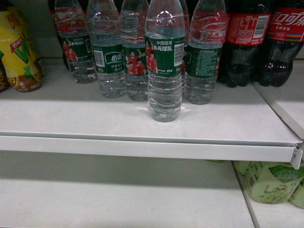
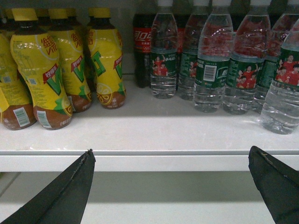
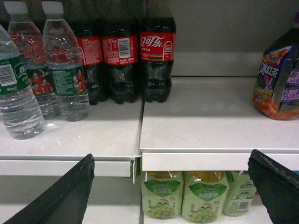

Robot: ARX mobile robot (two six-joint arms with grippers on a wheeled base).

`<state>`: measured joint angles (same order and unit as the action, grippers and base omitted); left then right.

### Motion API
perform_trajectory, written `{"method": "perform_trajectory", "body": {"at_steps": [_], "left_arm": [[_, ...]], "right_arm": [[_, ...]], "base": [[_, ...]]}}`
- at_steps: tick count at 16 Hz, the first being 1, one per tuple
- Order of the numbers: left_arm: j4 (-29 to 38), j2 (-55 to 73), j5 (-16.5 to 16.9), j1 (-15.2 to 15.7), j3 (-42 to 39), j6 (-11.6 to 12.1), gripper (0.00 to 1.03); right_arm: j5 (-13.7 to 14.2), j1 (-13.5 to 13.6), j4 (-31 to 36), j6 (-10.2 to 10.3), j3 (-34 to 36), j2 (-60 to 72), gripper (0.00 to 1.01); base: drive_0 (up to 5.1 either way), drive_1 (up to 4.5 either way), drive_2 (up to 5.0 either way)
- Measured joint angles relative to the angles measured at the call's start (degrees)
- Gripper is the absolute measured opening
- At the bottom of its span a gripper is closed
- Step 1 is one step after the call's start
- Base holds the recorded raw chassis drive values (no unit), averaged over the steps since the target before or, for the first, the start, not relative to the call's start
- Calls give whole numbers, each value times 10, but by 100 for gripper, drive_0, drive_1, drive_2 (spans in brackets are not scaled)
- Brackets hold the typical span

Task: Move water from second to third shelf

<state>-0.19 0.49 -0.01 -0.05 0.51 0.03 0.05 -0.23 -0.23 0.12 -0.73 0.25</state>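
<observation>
Water bottle upright on shelf front, both jaws spread, apart from it

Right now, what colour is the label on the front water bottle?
Green, with red-shirted players and white writing on the water; the head view shows it best.

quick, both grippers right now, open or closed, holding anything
Left gripper: open, holding nothing.
Right gripper: open, holding nothing.
</observation>
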Motion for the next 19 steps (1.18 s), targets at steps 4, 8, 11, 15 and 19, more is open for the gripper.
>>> {"method": "perform_trajectory", "body": {"at_steps": [4, 8, 11, 15, 19], "left_arm": [[0, 0, 0, 0, 0, 0, 98], [0, 0, 0, 0, 0, 0, 98], [0, 0, 0, 0, 0, 0, 98], [0, 0, 0, 0, 0, 0, 98], [0, 0, 0, 0, 0, 0, 98]], "right_arm": [[0, 0, 0, 0, 0, 0, 98], [0, 0, 0, 0, 0, 0, 98], [0, 0, 0, 0, 0, 0, 98], [0, 0, 0, 0, 0, 0, 98], [23, -25, -17, 18, -15, 69, 98]], "base": [[0, 0, 0], [0, 0, 0], [0, 0, 0], [0, 0, 0], [0, 0, 0]]}}
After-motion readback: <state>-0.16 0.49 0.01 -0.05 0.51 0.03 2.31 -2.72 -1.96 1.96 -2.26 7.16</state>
